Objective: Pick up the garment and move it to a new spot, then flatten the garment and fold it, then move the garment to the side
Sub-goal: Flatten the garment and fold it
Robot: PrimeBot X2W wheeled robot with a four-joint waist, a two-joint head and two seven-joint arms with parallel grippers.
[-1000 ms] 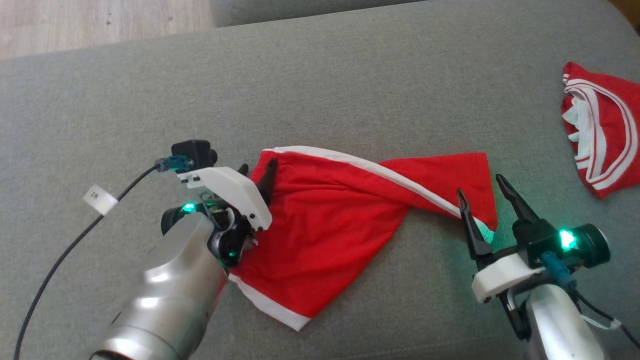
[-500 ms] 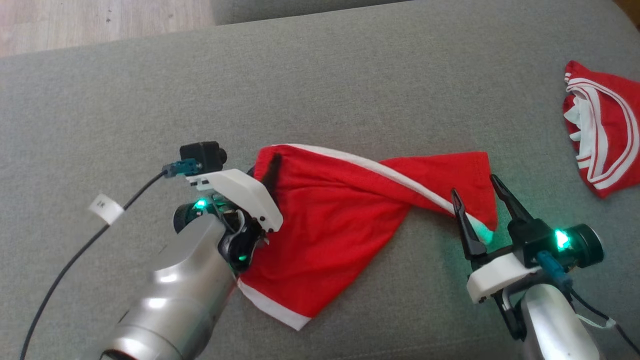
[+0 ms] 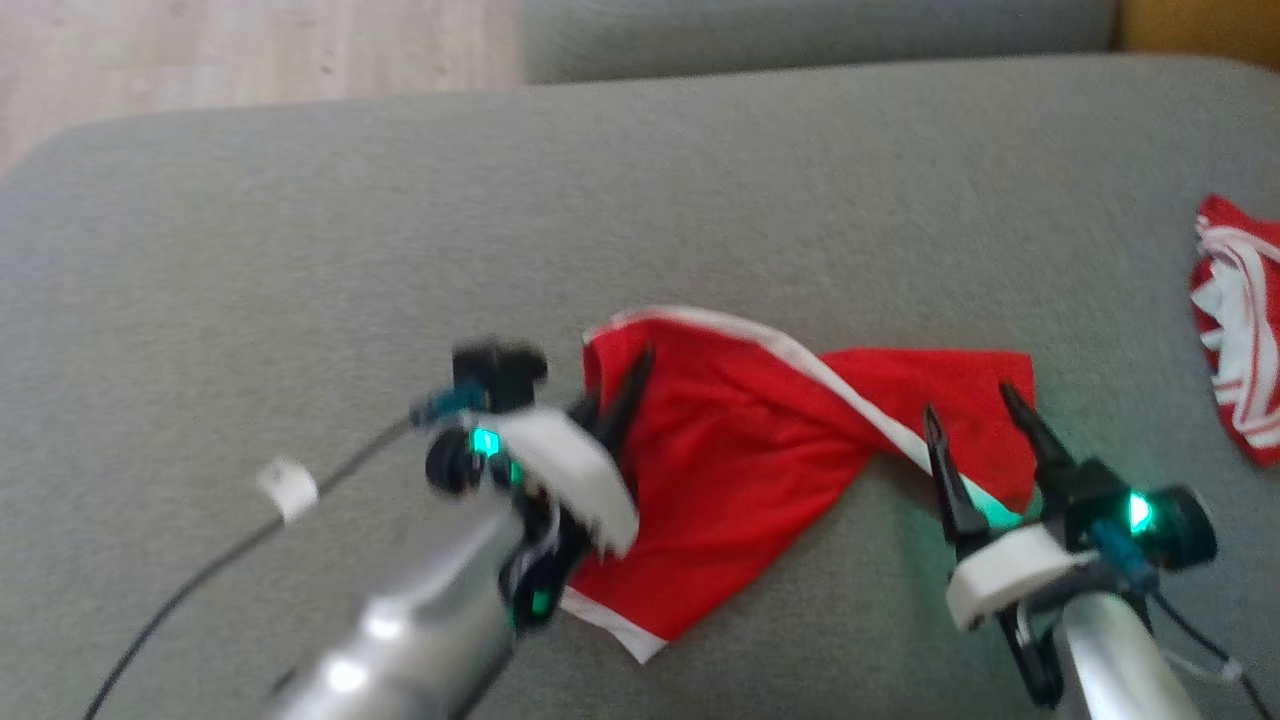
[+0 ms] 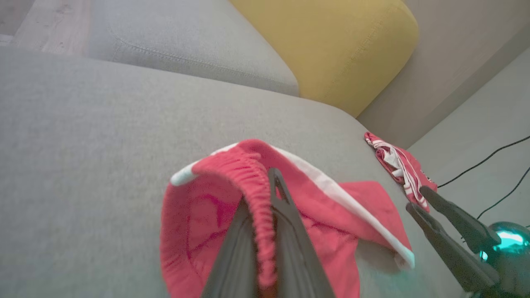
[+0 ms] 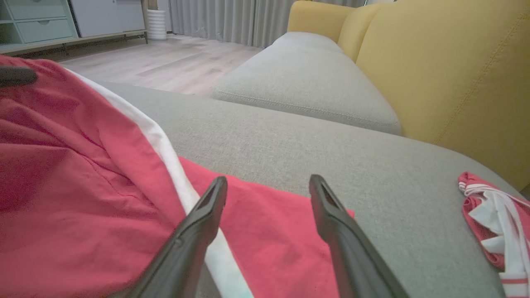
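Red shorts (image 3: pixel 740 470) lie crumpled mid-cushion on the grey sofa (image 3: pixel 400 250). The left gripper (image 4: pixel 265 194) has its fingers pressed together, pinching the elastic waistband. The right gripper (image 3: pixel 968 405) has its fingers spread over the leg end, gripping nothing. A second red-and-white garment (image 3: pixel 1235 320) lies well apart to the right.

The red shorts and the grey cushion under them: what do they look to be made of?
The shorts look like thin, soft, matte cloth, perhaps a light sports fabric: they crease and drape loosely, and the waistband is gathered like elastic. The cushion looks like coarse woven upholstery, matte grey, with a fine visible weave.
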